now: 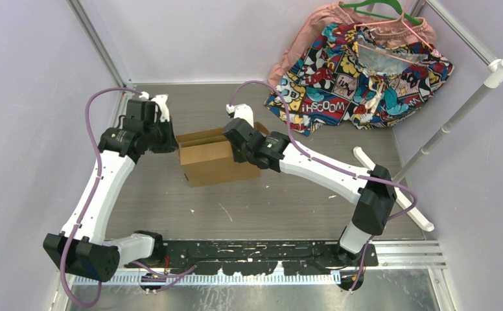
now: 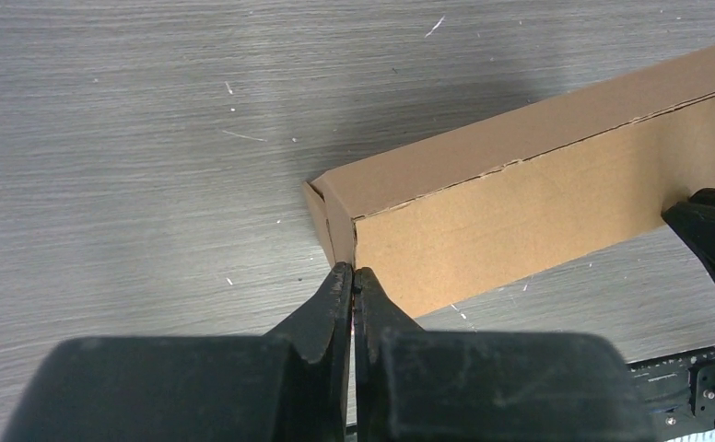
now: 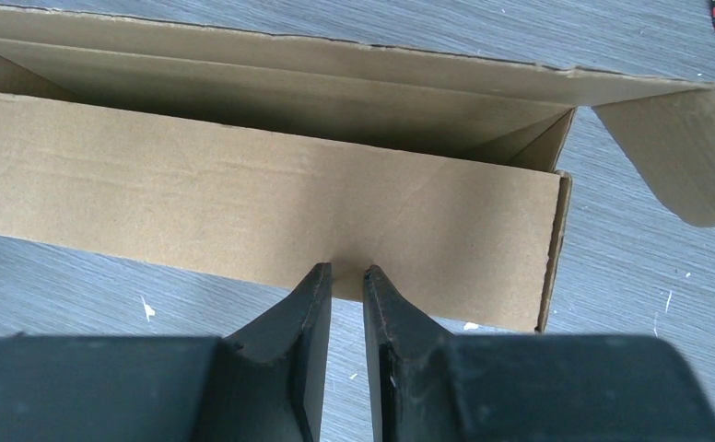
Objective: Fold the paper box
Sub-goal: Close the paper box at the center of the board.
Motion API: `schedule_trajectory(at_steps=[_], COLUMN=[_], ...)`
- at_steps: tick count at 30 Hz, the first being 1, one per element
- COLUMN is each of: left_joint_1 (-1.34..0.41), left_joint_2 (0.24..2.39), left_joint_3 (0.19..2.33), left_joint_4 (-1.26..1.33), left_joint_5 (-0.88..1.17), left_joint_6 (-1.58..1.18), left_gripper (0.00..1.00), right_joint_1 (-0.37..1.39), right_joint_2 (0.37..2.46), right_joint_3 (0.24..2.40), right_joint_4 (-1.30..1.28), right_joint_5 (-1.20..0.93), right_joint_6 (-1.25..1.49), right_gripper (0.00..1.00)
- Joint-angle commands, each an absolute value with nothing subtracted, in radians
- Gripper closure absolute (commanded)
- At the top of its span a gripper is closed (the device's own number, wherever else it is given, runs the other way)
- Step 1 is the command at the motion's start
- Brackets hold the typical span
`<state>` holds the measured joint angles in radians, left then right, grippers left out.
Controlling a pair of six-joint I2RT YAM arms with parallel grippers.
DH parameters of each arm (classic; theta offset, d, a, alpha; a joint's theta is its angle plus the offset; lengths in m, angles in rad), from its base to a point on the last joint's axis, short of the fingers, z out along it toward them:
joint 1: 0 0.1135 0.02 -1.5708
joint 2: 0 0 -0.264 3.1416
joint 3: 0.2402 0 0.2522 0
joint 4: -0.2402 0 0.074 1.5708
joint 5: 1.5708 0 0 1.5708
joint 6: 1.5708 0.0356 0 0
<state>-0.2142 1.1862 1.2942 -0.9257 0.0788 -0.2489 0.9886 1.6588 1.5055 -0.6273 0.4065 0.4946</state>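
While the paper box (image 1: 210, 162) sits mid-tabletop (image 1: 236, 207) with its top open (only bare cardboard walls show inside), the left tool (image 2: 352, 276) is closed, its tips touching the box's left corner edge. The right tool (image 3: 347, 274) meets an outer wall on the right side with its fingers narrowly parted and nothing between them. One rounded end flap (image 3: 685, 157) splays outward. Bare surface lies on the near side, and a comic-print cloth (image 1: 346, 71) lies well apart, far right.

The left gripper (image 2: 353, 276) is closed tight, the right gripper (image 3: 347, 273) slightly parted.
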Motion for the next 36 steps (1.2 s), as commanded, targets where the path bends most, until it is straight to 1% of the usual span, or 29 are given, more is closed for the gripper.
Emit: schedule_trajectory(at_steps=[1, 19, 36], left_joint_1=[-0.22, -0.22, -0.22], left_joint_2=[1.171, 1.201, 1.212], left_joint_3=[1.334, 1.396, 1.39], left_joint_4=[-0.972, -0.994, -0.991], left_joint_5=[0.071, 0.084, 0.104], left_joint_6=[-0.235, -0.252, -0.31], left_gripper=[0.99, 1.0, 1.0], right_joint_1=[0.994, 0.994, 0.993], right_joint_2=[1.698, 1.703, 1.699], right_joint_3=[1.505, 1.508, 1.498], right_joint_4=[-0.658, -0.66, -0.654], right_joint_5=[0.378, 0.376, 0.373], right_joint_6=[0.513, 0.509, 0.512], right_gripper=[0.75, 0.75, 0.76])
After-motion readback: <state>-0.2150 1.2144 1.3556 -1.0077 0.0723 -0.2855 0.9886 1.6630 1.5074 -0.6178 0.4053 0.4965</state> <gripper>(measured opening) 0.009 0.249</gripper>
